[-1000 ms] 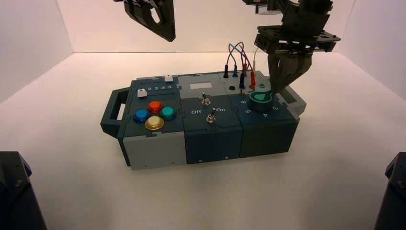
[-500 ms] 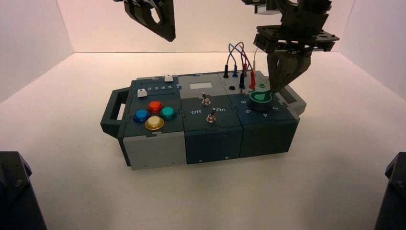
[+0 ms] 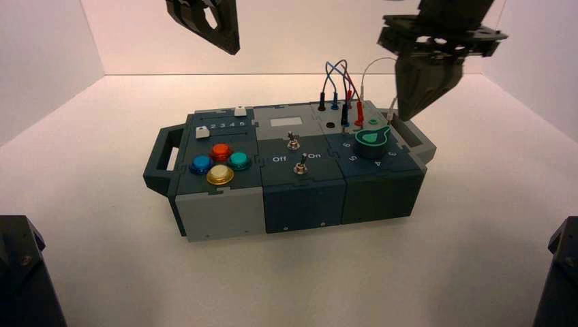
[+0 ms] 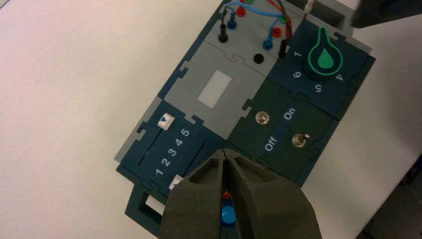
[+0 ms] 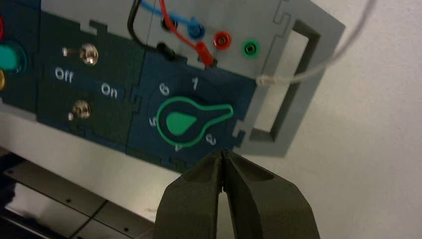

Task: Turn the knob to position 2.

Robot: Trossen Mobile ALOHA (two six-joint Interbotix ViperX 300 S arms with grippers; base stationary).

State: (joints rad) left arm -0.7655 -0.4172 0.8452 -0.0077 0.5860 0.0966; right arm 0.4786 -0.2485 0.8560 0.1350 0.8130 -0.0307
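The left gripper [image 3: 217, 27] hangs high above the back left of the box [image 3: 225, 204], well clear of it; in its wrist view its fingers [image 4: 199, 199] meet at the tips, so it is closed and holds nothing. Below it, the box's left end has a dark handle [image 3: 158, 158], a strip of digits with white slider caps, and four round buttons: orange [image 3: 220, 150], blue [image 3: 200, 163], teal [image 3: 238, 160] and yellow [image 3: 219, 175]. In the middle section two small metal toggle switches [image 3: 292, 142] stand between the words Off and On. At the back, blue, red and black wires [image 3: 337, 75] loop between sockets.

The knob [image 3: 371, 141] sits on the right section, inside a ring of white digits. In the right wrist view its green pointer [image 5: 191, 121] aims between the 1 and the 3, toward the grey handle [image 5: 291, 84], where position 2 lies hidden under its tip.

The right gripper [image 3: 412, 112] hovers above and just to the right of the knob, apart from it. Its fingers [image 5: 271, 199] are pressed together and empty.
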